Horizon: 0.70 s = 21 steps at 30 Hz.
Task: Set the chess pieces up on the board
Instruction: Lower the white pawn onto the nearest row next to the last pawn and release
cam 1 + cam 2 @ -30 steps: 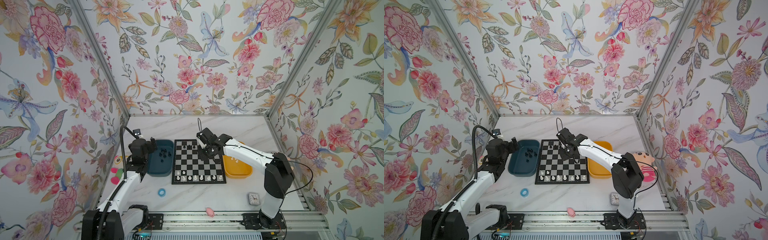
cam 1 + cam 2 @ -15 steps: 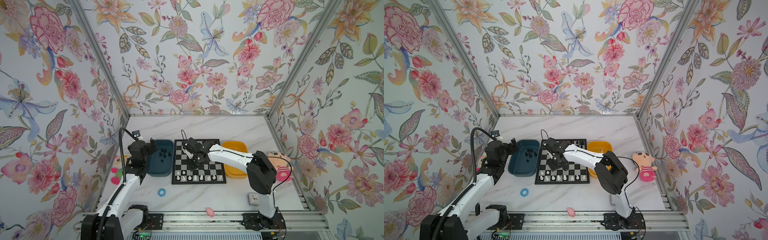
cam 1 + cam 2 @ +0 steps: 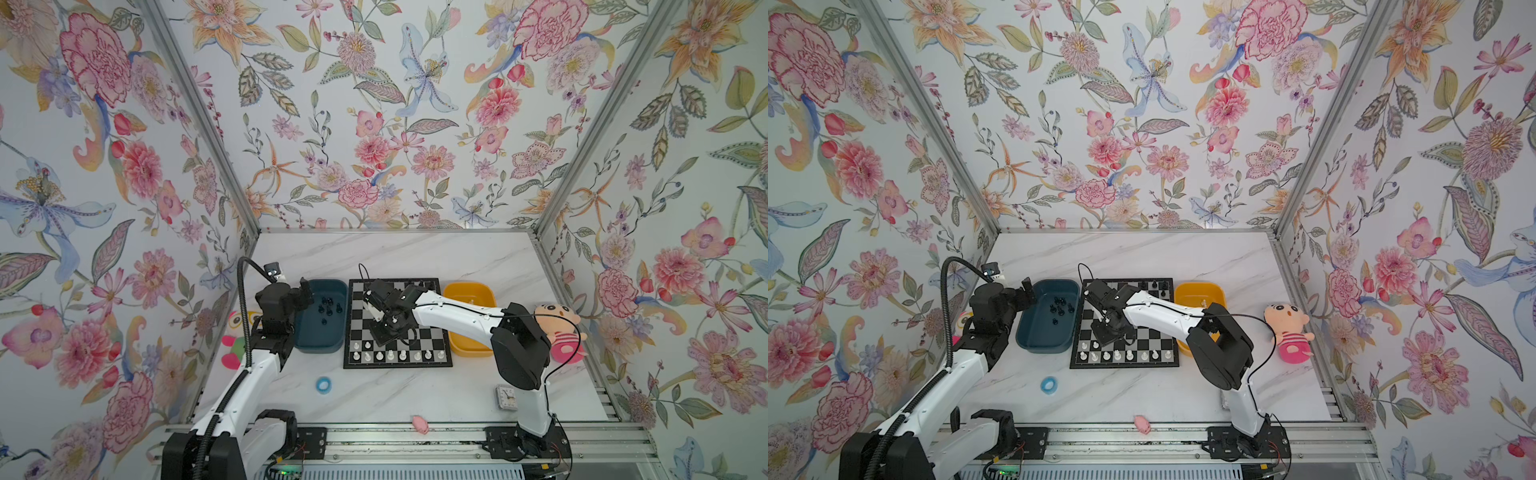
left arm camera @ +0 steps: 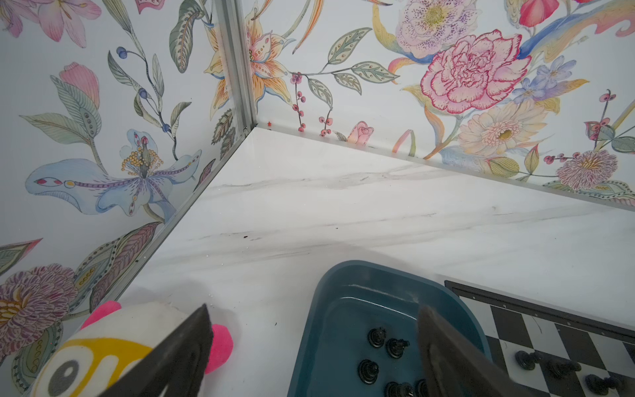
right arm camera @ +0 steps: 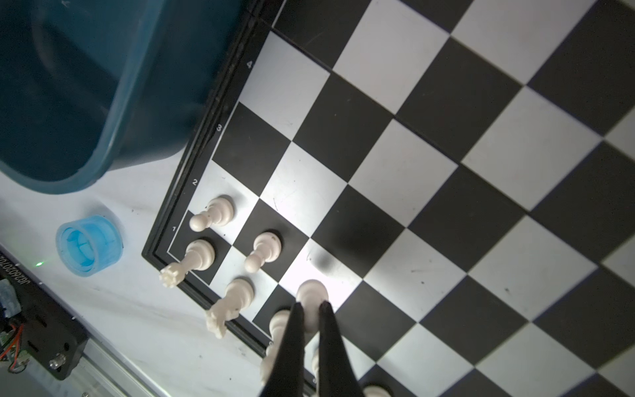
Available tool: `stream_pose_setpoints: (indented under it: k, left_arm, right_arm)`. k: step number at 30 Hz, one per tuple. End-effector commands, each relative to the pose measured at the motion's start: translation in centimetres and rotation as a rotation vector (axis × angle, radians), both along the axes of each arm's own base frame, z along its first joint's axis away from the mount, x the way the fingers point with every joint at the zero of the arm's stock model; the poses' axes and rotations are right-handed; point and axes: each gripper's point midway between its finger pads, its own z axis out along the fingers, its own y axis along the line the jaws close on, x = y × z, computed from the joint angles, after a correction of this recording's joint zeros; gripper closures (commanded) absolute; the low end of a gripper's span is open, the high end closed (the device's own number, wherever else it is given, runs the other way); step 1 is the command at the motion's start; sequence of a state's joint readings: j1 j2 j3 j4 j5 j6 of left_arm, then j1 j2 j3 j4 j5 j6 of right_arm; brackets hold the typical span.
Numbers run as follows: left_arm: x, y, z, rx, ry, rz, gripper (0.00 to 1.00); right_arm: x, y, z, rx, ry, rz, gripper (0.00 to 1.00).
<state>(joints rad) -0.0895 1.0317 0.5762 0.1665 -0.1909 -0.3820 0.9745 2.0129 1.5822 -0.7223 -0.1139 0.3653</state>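
Floral wallpaper [image 3: 415,124] covers the three walls of the booth, which meet at aluminium corner posts [image 3: 215,137]. The white, grey-veined marble counter [image 3: 415,257] fills the floor between the walls and ends in front at a metal rail [image 3: 415,440] that carries both arm bases. The board [image 3: 432,338] lies flat in the middle of the counter, with a teal bin [image 3: 320,345] just beside it on the left and a yellow bin [image 3: 469,291] just beside it on the right. A plush doll [image 3: 559,328] sits near the right wall and a second plush toy [image 4: 103,350] lies by the left wall. Nearer the rail are a small clock [image 3: 506,397], a blue ring [image 3: 323,385] and a pink scrap [image 3: 420,424]. White chess pieces [image 3: 390,355] line the board's near edge. Black chess pieces [image 4: 376,338] lie in the teal bin, and a few more stand on the board's far row. The left hand [image 4: 312,307] hangs over the teal bin's outer side with its fingers spread wide. The right hand [image 5: 311,304] reaches low over the board's near left part, fingers pinched narrow on a white pawn [image 5: 311,292] above a light square in the second row.
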Motion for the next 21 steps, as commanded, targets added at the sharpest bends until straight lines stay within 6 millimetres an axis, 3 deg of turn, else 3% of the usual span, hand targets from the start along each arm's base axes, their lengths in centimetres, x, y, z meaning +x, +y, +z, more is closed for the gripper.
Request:
stream_pose_setpoints:
  k: [1, 21]
  left_arm:
    - [-0.3, 0.6, 0.5, 0.010, -0.024, 0.022, 0.06]
    - [-0.3, 0.6, 0.3, 0.006, -0.024, 0.020, 0.06]
  right_arm:
    - [-0.4, -0.4, -0.7, -0.039, 0.020, -0.014, 1.00]
    - [-0.9, -1.0, -1.9, -0.079, 0.026, -0.014, 1.00]
